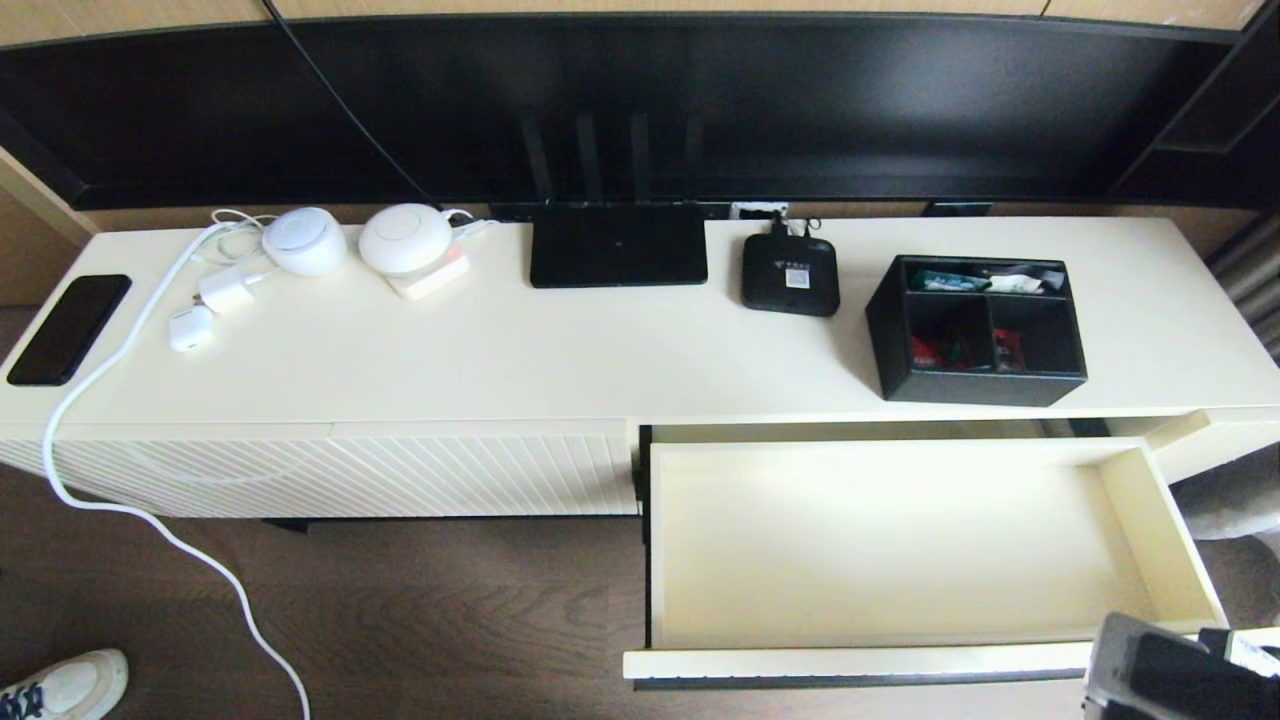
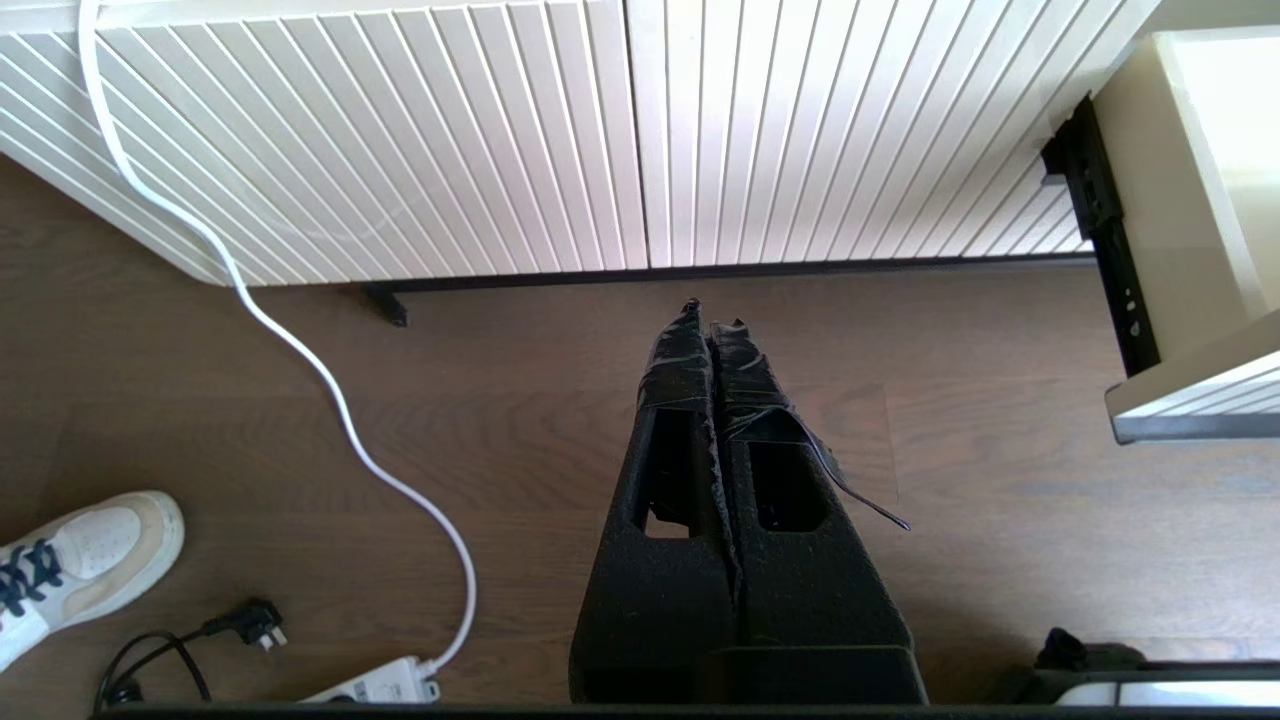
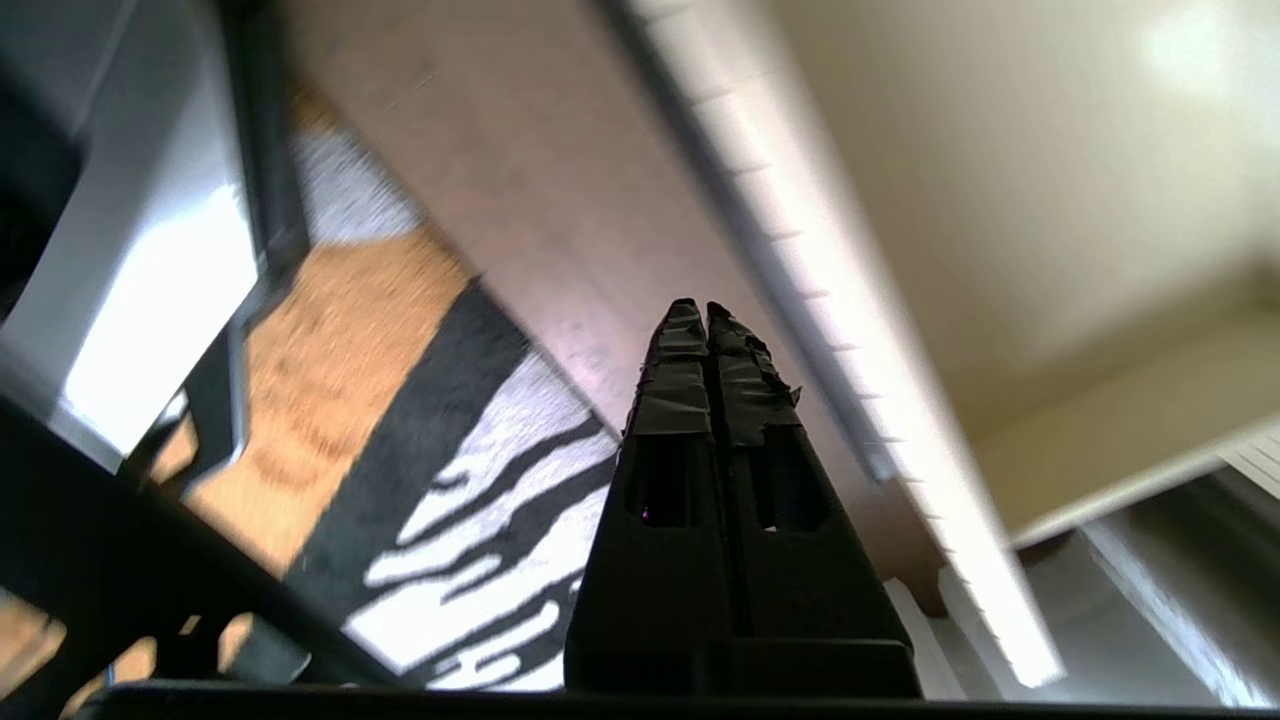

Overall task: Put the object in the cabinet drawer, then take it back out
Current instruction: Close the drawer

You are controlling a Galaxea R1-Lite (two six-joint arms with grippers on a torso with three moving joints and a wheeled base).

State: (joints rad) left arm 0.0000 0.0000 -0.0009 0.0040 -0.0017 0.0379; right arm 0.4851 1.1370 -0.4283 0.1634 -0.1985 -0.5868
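The black organizer box (image 1: 978, 329) with three compartments and small colourful packets stands on the cream cabinet top (image 1: 600, 340), at its right part. Directly below and in front of it the cream drawer (image 1: 880, 540) is pulled fully out, its plain interior bare. My right gripper (image 3: 705, 308) is shut on nothing, low beside the drawer's ribbed front (image 3: 850, 330); only the right wrist (image 1: 1170, 670) shows at the head view's lower right corner. My left gripper (image 2: 708, 322) is shut and empty, hanging over the wood floor before the closed ribbed panel (image 2: 560, 130).
On the cabinet top lie a flat black TV stand base, a small black set-top box (image 1: 790, 273), two white round devices (image 1: 404, 238), chargers and a phone (image 1: 68, 328). A white cable (image 1: 150, 520) trails to the floor. A shoe (image 1: 62, 688) stands at lower left. A striped rug (image 3: 450, 520) lies under the right gripper.
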